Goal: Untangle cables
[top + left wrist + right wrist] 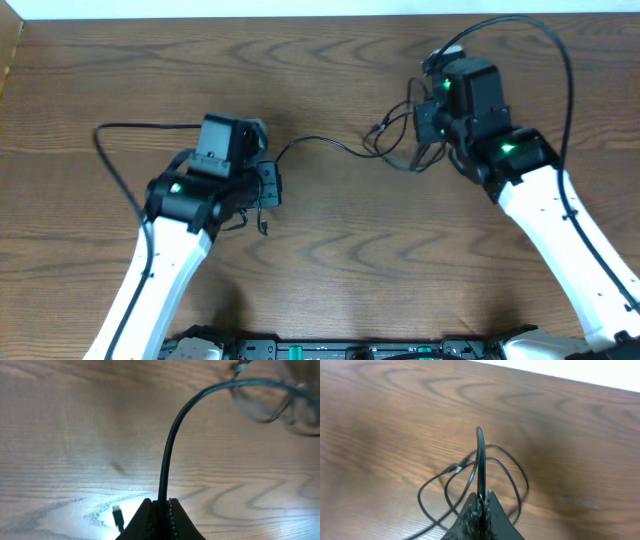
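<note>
Black cable [164, 470] in left gripper [159, 502], right gripper [481, 496]; table edge [570, 382] beyond latter.

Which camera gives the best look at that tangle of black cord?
The right wrist view: the black cord is close and sharp there, its loops clear. Overhead shows the tangle small and partly hidden by the right arm. The left wrist view catches only a blurred bit of it in its top right corner.

My tally
2 of my own: left gripper [270, 186], right gripper [432, 122]; 1 black cable [320, 142] between them; 1 plug end [263, 227] beside my left; 1 table [330, 275] beneath.
</note>
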You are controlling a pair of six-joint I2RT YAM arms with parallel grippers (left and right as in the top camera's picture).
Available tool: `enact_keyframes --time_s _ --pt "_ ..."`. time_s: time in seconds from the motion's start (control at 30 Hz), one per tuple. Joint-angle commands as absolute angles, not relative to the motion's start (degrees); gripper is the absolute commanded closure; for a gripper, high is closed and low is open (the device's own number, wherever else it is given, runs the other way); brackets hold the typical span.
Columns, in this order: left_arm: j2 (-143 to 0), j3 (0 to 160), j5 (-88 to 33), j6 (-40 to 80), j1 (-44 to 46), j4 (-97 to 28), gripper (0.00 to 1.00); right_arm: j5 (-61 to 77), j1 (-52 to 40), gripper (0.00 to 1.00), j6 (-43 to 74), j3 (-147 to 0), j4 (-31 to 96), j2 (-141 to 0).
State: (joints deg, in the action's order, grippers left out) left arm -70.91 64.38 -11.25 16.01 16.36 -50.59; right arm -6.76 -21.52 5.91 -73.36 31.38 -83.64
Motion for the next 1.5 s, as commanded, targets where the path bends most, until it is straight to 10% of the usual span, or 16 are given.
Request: enact_keyframes --time_s 0.0,0.8,1.47 --pt "-75.1 64.0 -9.2 14.6 16.5 -50.1 0.91 -14.3 -21.2 0.99 6.6 -77.1 34.0 -82.7" --pt "-76.3 64.0 -5.3 14.3 -4.6 -42.9 0.92 -25.6 0.2 0.99 11.1 -78.4 45.2 -78.3" --pt "-76.2 64.0 -21.9 15.7 -2.3 -43.5 0.92 -12.2 -9.3 0.98 11.1 -78.2 44.8 -84.5"
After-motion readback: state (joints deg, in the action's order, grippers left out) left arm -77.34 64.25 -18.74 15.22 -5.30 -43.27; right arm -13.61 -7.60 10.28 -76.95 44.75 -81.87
